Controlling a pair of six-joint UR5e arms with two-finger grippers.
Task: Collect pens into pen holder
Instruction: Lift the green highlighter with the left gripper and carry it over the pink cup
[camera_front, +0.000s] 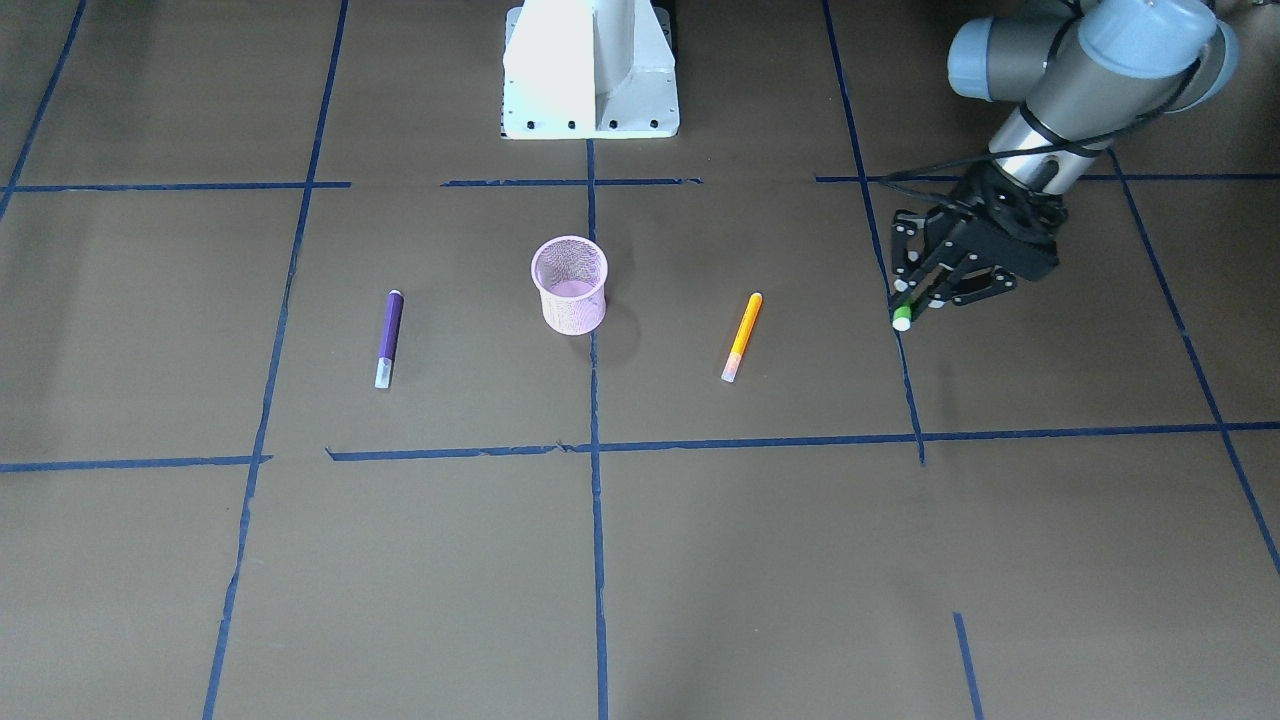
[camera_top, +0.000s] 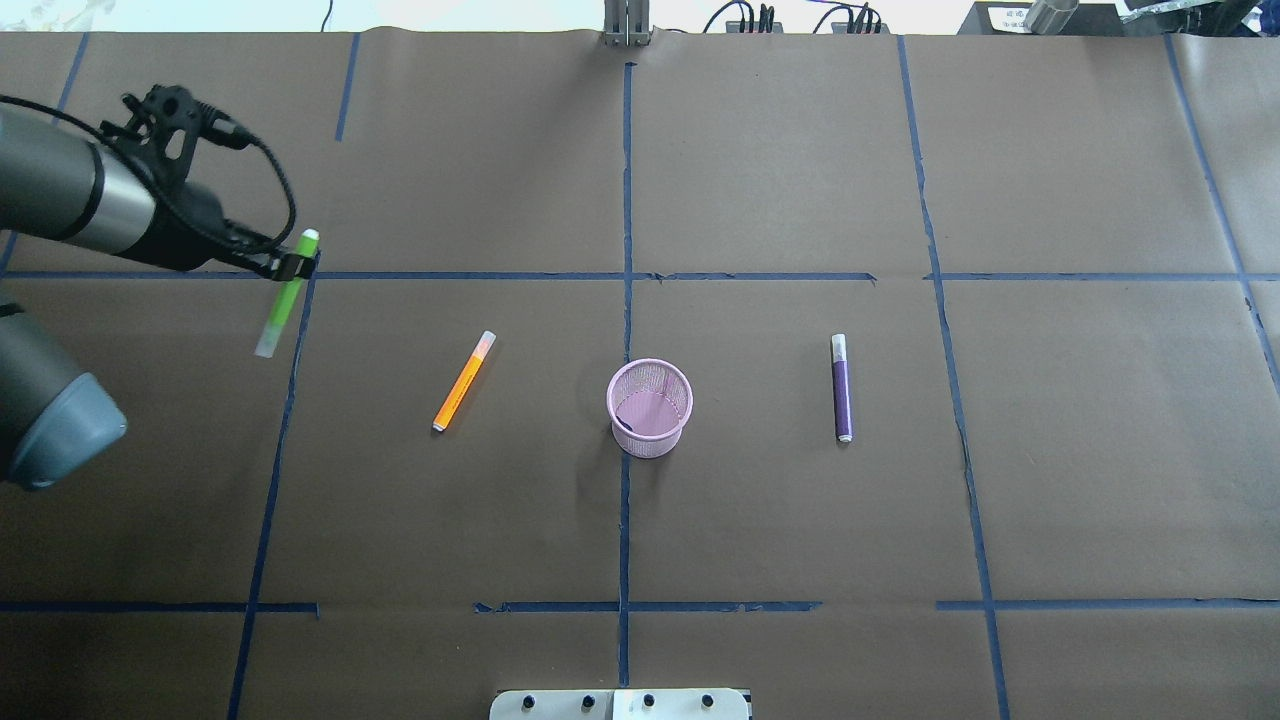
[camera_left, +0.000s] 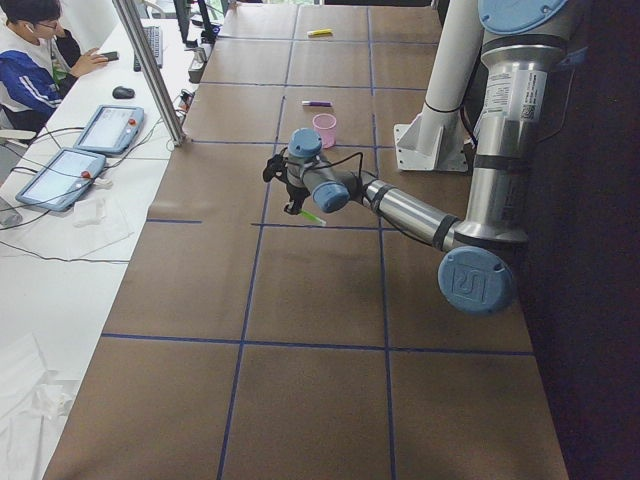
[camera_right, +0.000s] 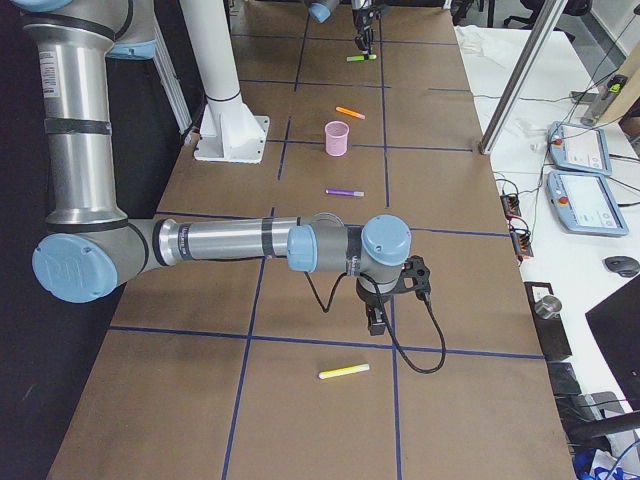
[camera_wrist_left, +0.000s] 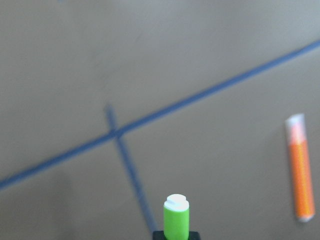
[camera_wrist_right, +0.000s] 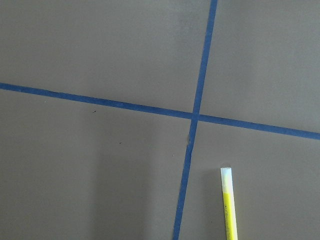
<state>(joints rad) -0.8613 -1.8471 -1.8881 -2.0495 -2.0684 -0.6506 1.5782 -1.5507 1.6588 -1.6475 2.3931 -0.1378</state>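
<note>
My left gripper (camera_top: 297, 265) is shut on the green pen (camera_top: 283, 300) at the table's left side and holds it tilted. The pen's end shows in the left wrist view (camera_wrist_left: 176, 215) and in the front view (camera_front: 903, 318). The orange pen (camera_top: 465, 381) lies flat between that gripper and the pink mesh pen holder (camera_top: 650, 408), which stands upright at the middle. The purple pen (camera_top: 842, 388) lies flat to the holder's right. My right gripper (camera_right: 378, 318) shows only in the right side view, low over the table, so I cannot tell whether it is open or shut.
A yellow pen (camera_right: 344, 372) lies on the table near my right gripper and also shows in the right wrist view (camera_wrist_right: 229, 205). The white robot base (camera_front: 590, 70) stands behind the holder. Blue tape lines cross the brown table. An operator (camera_left: 40, 45) sits at a side desk.
</note>
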